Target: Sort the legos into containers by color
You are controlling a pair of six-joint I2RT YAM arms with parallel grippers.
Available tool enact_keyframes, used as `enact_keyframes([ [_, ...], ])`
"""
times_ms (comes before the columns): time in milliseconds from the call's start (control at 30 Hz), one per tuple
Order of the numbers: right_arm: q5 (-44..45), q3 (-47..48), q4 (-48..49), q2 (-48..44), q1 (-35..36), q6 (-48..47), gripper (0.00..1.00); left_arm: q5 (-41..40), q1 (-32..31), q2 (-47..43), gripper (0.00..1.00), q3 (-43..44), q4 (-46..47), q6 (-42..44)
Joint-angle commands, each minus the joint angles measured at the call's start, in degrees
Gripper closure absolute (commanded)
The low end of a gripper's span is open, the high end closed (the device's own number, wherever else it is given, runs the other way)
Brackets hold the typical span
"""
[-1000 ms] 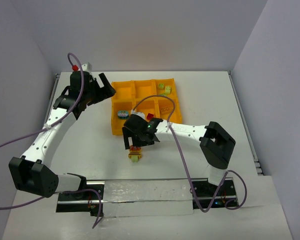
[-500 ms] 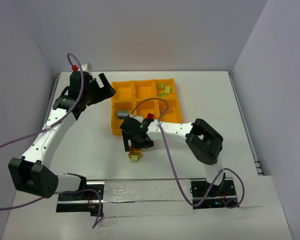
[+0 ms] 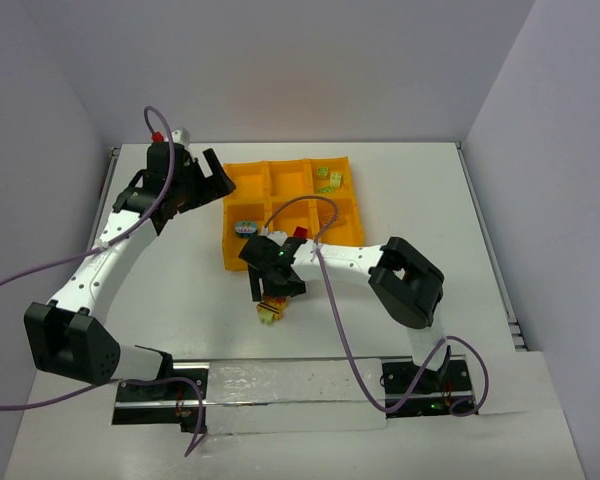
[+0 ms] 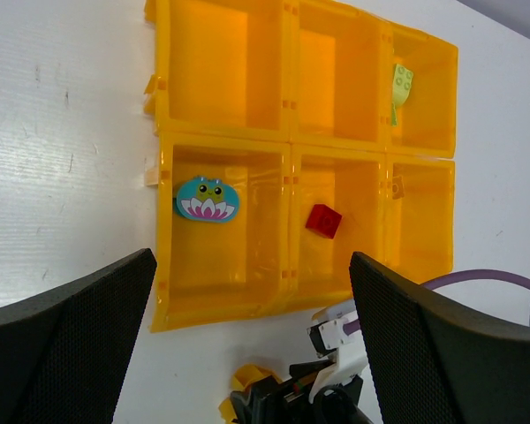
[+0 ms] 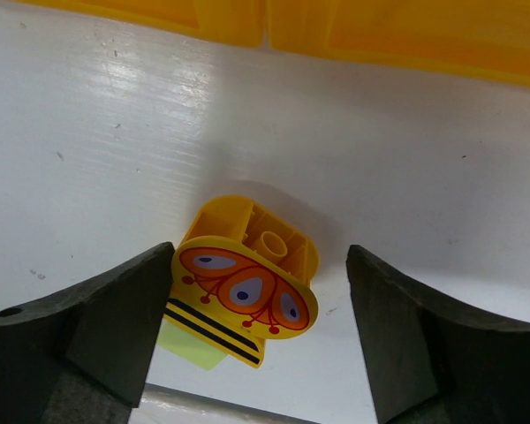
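The orange-yellow tray [image 3: 226, 250] lies mid-table. In the left wrist view [image 4: 290, 159] its wells hold a teal-blue lego [image 4: 207, 199], a red lego [image 4: 323, 221], a lime green lego [image 4: 401, 86] and a small yellowish piece [image 4: 397, 185]. A yellow-orange lego cluster [image 5: 247, 283] with a lime piece under it lies on the table just in front of the tray [image 3: 271, 313]. My right gripper [image 5: 261, 331] is open and straddles it, with the left finger at its edge. My left gripper [image 4: 252, 336] is open and empty, above the tray's left side.
The right arm's purple cable [image 3: 330, 290] loops over the tray's near right wells and trails down to the base rail [image 3: 290, 385]. Walls close in the table at the back and sides.
My right gripper has shifted slightly left and down around the yellow-orange cluster, which nudged a little. The right elbow swung left. My left gripper moved slightly.
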Motion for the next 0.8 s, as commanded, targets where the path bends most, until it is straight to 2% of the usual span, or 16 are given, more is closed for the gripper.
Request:
enact_keyframes([
  [0,3.5,-0.3,-1.5,-2.9,1.0,2.8,0.11,1.5,0.4,-0.7,0.01,2.1,0.6,0.4],
  [67,4.1,-0.5,-2.0,-3.1,1.3,3.8,0.05,1.9,0.4,-1.1,0.00,1.1,0.6,0.1],
  [133,4.2,-0.8,-1.9,-3.4,1.4,4.0,0.04,2.5,0.4,-1.8,0.01,0.3,1.0,-0.3],
  [333,5.3,-1.0,-3.1,-4.8,2.3,5.2,0.12,2.2,0.4,-2.6,0.01,0.8,0.1,0.1],
  [533,5.2,-1.8,-3.6,-4.9,2.7,9.1,0.05,3.5,0.4,-3.4,0.01,-0.6,2.1,0.6],
  [767,3.1,0.2,-3.9,-2.6,3.2,11.3,0.04,4.8,0.4,-2.3,0.01,1.0,1.5,1.7],
])
